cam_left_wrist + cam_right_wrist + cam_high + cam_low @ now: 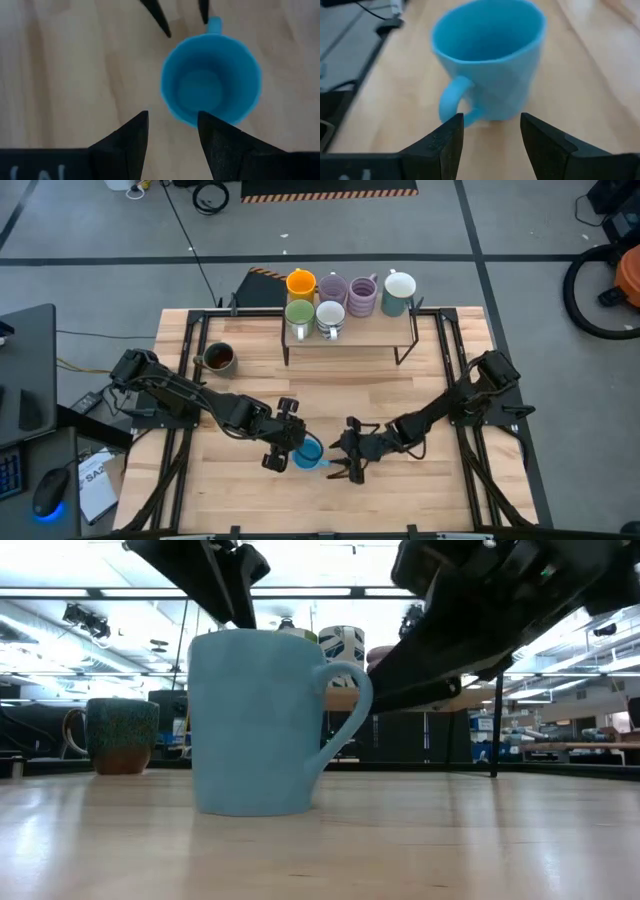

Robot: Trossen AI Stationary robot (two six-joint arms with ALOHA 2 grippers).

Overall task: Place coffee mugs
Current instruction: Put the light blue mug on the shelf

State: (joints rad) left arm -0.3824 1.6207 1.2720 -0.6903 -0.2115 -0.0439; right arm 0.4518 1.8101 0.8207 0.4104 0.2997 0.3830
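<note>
blue mug (262, 720) sits upright on the table (400, 400) near its front middle, handle pointing at my right gripper (349, 463), which is nearest, level w/ it, fingers spread, holding nothing. left gripper (284, 445) hangs over the rim on the other side, also parted & empty. i'd take the handle from the right. shelf (350, 332) w/ six mugs well behind; open wood between; dark mug (219, 358) far left.

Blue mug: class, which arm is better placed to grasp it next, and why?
Probably the right. The blue mug stands upright with its handle toward the open right claw, which faces it. The left claw, also open, hangs above its rim's edge.
</note>
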